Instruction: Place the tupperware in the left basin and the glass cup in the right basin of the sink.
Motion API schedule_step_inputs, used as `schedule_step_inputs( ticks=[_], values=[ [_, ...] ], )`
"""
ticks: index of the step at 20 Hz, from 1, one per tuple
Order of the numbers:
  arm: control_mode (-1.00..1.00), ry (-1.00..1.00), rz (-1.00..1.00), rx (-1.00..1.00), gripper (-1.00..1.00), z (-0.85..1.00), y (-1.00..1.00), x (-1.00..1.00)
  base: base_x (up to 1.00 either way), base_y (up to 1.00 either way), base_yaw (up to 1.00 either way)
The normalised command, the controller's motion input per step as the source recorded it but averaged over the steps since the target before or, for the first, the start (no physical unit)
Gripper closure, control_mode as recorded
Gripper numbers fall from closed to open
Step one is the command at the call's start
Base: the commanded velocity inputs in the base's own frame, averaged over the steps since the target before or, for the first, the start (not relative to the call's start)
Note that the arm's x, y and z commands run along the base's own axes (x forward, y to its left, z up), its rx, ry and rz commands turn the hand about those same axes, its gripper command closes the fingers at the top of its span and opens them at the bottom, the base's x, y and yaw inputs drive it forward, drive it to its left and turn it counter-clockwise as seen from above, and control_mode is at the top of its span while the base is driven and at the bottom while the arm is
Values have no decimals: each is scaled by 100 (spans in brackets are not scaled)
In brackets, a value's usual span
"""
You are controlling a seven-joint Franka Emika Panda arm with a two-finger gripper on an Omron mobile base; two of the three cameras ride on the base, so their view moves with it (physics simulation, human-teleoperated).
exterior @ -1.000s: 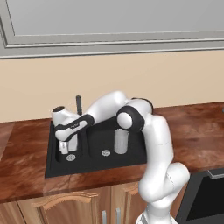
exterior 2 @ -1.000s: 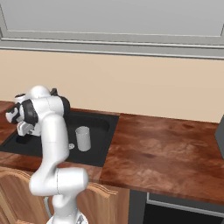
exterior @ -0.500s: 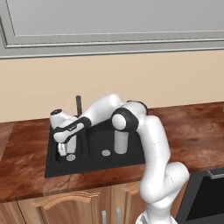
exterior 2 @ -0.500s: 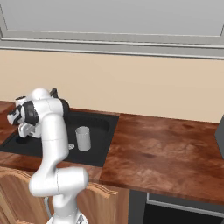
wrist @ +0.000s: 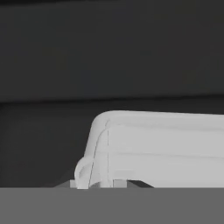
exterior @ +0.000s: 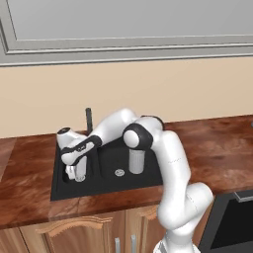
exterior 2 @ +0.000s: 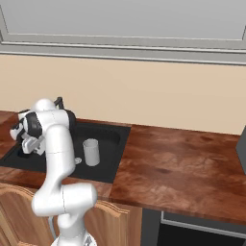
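White arm reaches far left & down into the matte black double-basin sink [exterior: 106, 190], set in the reddish-brown wooden countertop [exterior: 207, 143]. Pincer [exterior: 76, 174] hangs low inside the narrower left basin [exterior: 62, 185], w/ the pale grey-white flat tupperware [exterior: 79, 170] right at its tips. In hand view the tupperware [wrist: 162, 148] sits v. close, rounded corner & rim showing against the dark basin wall. Can't tell how far the pincer is parted, nor whether it grips the tupperware or just touches it: the tips are barely visible. From right base view the pincer [exterior 2: 30, 144] is at the sink's far end, partly behind the arm's own link.

Tall pale translucent glass cup [exterior: 137, 161] stands upright in the wider right basin [exterior: 148, 178], just beside its round silver drain [exterior: 119, 172]; also seen from the right side [exterior 2: 91, 152]. Slim dark faucet [exterior: 89, 120] rises at the sink's back edge, behind the arm.
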Motion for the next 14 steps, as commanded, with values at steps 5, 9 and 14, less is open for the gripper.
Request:
schedule_step_inputs(
  ticks=[5,9,14],
  values=[
    [-100,0,0,-3,100,-14,2,22,0,0,0],
    [-100,0,0,-5,100,-14,0,20,0,0,0],
    [-100,0,0,-7,100,-15,0,14,0,0,0]
  ],
)
